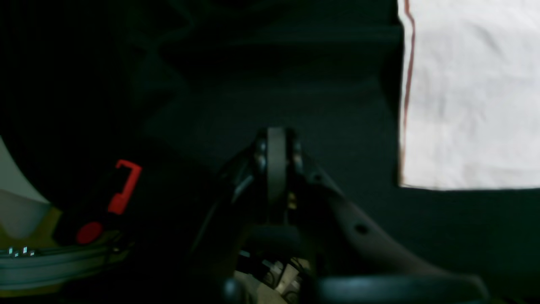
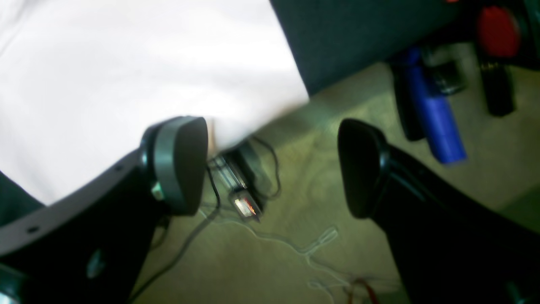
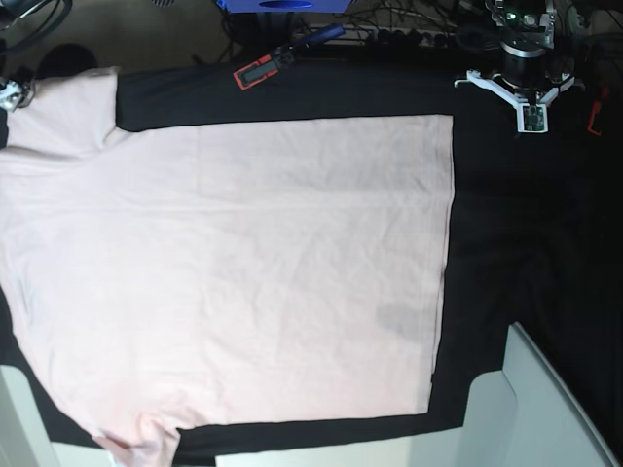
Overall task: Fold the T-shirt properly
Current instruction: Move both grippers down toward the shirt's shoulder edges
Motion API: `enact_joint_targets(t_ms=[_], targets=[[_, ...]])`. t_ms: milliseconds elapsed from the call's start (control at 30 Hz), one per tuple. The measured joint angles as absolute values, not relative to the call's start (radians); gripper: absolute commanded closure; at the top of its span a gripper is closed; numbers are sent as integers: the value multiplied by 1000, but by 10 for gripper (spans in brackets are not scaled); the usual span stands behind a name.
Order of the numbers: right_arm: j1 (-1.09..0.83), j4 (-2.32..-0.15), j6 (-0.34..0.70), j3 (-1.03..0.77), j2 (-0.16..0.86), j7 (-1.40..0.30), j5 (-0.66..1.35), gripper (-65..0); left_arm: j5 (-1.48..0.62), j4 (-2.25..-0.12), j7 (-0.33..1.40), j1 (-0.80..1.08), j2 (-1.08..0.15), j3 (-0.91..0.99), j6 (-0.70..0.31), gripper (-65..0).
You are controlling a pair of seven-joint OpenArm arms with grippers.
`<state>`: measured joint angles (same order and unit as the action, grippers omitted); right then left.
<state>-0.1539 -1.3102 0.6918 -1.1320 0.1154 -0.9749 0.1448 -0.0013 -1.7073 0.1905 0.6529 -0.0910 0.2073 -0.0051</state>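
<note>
The pale pink T-shirt (image 3: 253,263) lies spread flat, plain side up, on the black table cloth (image 3: 526,233), with one sleeve (image 3: 68,107) at the far left corner. In the right wrist view my right gripper (image 2: 272,166) hangs open past the table's edge, over the floor. Its left finger (image 2: 181,164) sits right at the edge of the T-shirt (image 2: 126,76), and nothing is between the jaws. My left gripper (image 1: 276,143) is shut and empty over bare black cloth, with the T-shirt's hem (image 1: 468,93) off to its right. In the base view it (image 3: 531,119) stands at the far right.
A red and black clamp (image 3: 258,70) with a blue handle (image 2: 434,114) grips the table's far edge. Another red clamp (image 1: 124,185) sits near the left arm. Cables (image 2: 253,198) lie on the floor below. White panels (image 3: 545,409) stand at the front right.
</note>
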Motion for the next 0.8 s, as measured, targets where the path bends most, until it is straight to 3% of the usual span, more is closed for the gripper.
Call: enact_joint_targets(t_ms=[667, 800], targets=[[-119, -1277, 692, -1123, 205, -971, 232, -460, -1, -1701, 191, 656, -91, 207, -4, 0], [-101, -1188, 691, -1123, 212, -948, 224, -460, -1, -1701, 191, 656, -92, 207, -4, 0]])
